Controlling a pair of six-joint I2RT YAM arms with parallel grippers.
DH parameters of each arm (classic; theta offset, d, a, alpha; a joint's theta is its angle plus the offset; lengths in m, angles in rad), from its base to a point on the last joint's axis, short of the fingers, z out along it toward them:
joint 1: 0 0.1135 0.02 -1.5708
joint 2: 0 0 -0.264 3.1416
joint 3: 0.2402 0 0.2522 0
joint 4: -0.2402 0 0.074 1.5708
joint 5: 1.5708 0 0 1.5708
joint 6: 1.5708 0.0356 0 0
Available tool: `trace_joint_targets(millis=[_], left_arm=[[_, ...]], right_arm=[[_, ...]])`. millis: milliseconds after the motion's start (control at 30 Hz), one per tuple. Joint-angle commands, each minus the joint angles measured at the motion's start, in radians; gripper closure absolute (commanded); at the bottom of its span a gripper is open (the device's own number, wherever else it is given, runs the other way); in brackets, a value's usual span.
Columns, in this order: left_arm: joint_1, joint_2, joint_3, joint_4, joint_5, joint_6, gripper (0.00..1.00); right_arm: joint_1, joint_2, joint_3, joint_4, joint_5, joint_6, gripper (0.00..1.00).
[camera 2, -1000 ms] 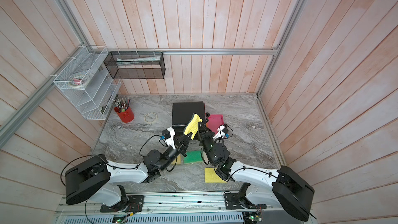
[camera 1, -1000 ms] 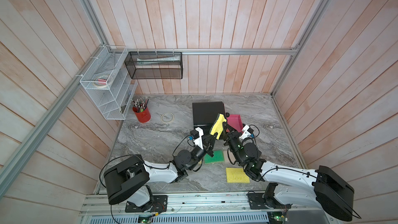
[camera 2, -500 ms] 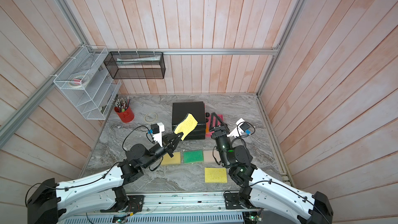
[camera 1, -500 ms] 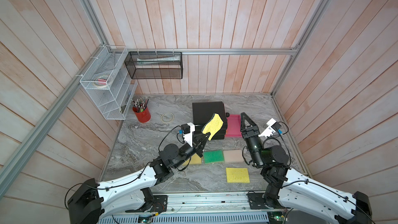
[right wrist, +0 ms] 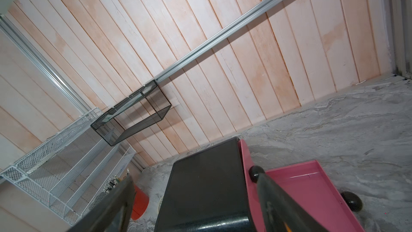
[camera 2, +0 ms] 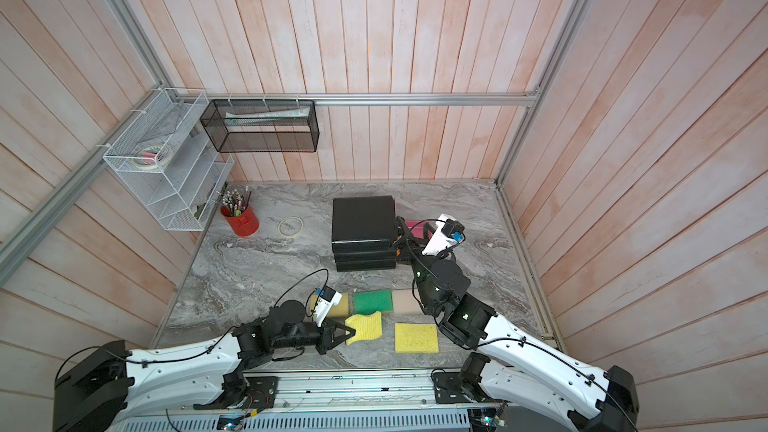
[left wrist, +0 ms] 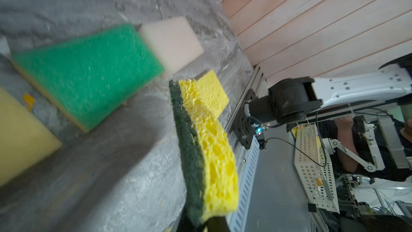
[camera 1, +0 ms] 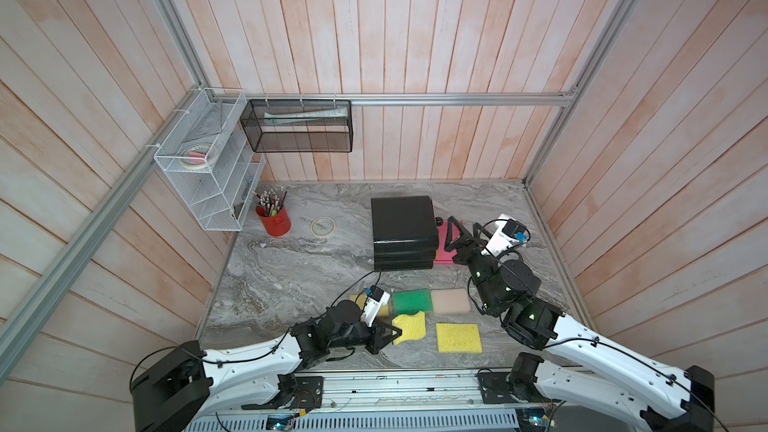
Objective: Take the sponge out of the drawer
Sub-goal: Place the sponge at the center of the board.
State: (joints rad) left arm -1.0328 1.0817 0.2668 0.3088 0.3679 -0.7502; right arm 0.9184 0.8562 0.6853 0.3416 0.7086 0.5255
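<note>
The left gripper (camera 1: 395, 332), low at centre frame in a top view, was clamped on one end of the yellow scrub sponge (camera 1: 410, 325). The sponge was out of the drawer and held yellow side up, running rightward from the tips, just left of a flat yellow sponge (camera 1: 458, 337). The right gripper (camera 1: 462, 227), spread and empty, hung well apart by the open pink drawer (camera 1: 444, 258). The left arm looked nearer for the set-down.

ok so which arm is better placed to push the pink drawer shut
Right. The right arm has its open jaws at the pink drawer, which stands open beside the black cabinet. The left arm is near the table's front edge, jaws shut on the yellow sponge.
</note>
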Motion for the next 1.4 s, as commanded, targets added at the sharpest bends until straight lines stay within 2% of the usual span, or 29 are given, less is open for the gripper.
trace_joint_targets(millis=[0,100,233,367,467,700,800,900,1000,1367], left_arm=[[-0.015,0.055,-0.012,0.101,0.065,-0.074,1.00],[-0.016,0.116,-0.027,0.178,0.085,-0.103,1.00],[-0.019,0.186,-0.015,0.178,0.071,-0.104,1.00],[-0.023,0.224,0.029,0.035,-0.008,-0.054,1.00],[-0.027,0.248,0.068,-0.068,-0.083,-0.015,0.96],[-0.039,0.318,0.111,-0.102,-0.166,0.005,0.89],[-0.054,0.360,0.127,-0.114,-0.187,0.006,0.83],[-0.079,0.397,0.158,-0.156,-0.228,0.018,0.67],[-0.099,0.416,0.191,-0.207,-0.284,0.025,0.62],[-0.115,0.388,0.206,-0.332,-0.421,0.015,0.62]], right_arm=[[-0.029,-0.012,-0.011,-0.031,-0.020,-0.009,0.12],[-0.066,-0.016,-0.032,-0.036,-0.063,0.025,0.12],[-0.112,-0.010,-0.056,-0.042,-0.107,0.074,0.12],[-0.139,-0.006,-0.070,-0.037,-0.129,0.091,0.12],[-0.144,-0.006,-0.078,-0.033,-0.129,0.096,0.12],[-0.156,-0.017,-0.096,-0.030,-0.122,0.110,0.12],[-0.163,-0.024,-0.101,-0.032,-0.122,0.112,0.12],[-0.168,-0.031,-0.105,-0.032,-0.123,0.113,0.12],[-0.174,-0.030,-0.107,-0.035,-0.124,0.114,0.12],[-0.191,-0.032,-0.115,-0.038,-0.127,0.122,0.12]])
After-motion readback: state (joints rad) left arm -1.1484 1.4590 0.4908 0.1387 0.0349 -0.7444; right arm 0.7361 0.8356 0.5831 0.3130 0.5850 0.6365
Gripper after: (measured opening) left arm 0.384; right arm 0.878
